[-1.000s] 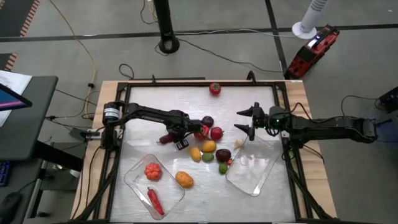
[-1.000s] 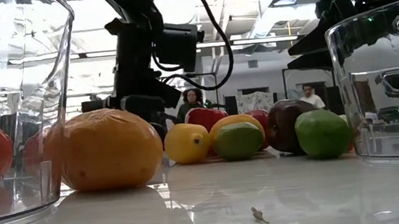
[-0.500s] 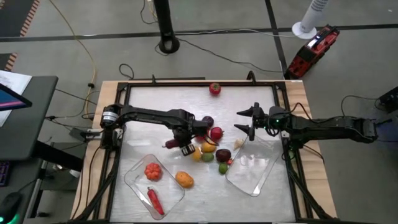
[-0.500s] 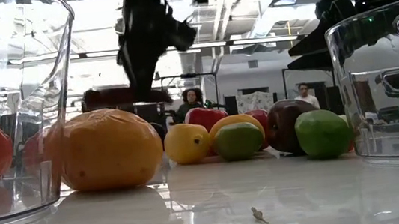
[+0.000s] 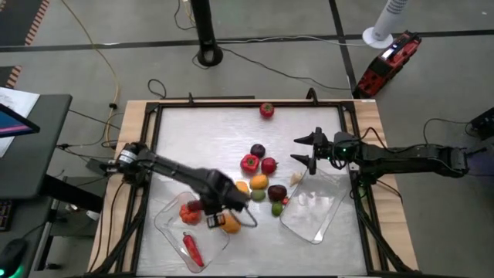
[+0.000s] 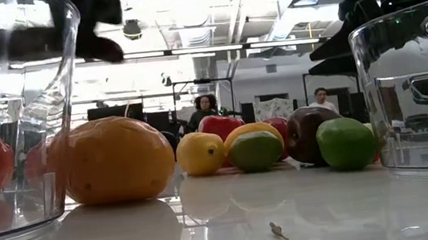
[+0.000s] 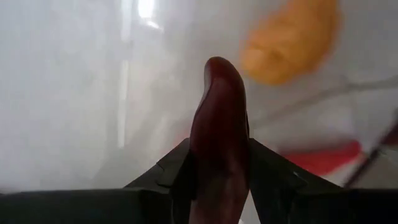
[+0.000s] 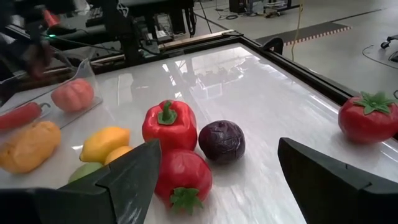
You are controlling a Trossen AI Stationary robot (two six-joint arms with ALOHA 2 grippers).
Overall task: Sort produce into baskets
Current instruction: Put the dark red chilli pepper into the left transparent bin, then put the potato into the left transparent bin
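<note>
My left gripper (image 5: 210,207) is shut on a dark red-purple long piece of produce (image 7: 219,106) above the left clear basket (image 5: 166,225). That basket holds a red tomato-like piece (image 5: 189,212) and a red chilli (image 5: 191,247); an orange piece (image 5: 229,224) lies just right of it. The pile of produce lies mid-table: a red pepper (image 5: 249,162), a purple round piece (image 5: 258,150), a tomato (image 5: 268,165), and yellow, orange, green and dark pieces. My right gripper (image 5: 296,150) is open and empty, right of the pile, by the right clear basket (image 5: 312,205). My left gripper pinches the dark red-purple piece between its two fingers (image 7: 177,171), one on each long side (image 7: 217,155). The piece lies along the fingers, and its rounded free end (image 7: 219,68) sticks out past their tips. It is lifted clear above the left basket.
A lone red tomato (image 5: 266,110) sits near the table's far edge. A raised dark frame (image 5: 247,103) runs round the table top. In the low view, people stand in the room behind the table.
My left gripper has gone from the pile toward the table's near left, carrying the dark red-purple piece clear of the table. It now stands over the left basket. My right arm has kept still.
</note>
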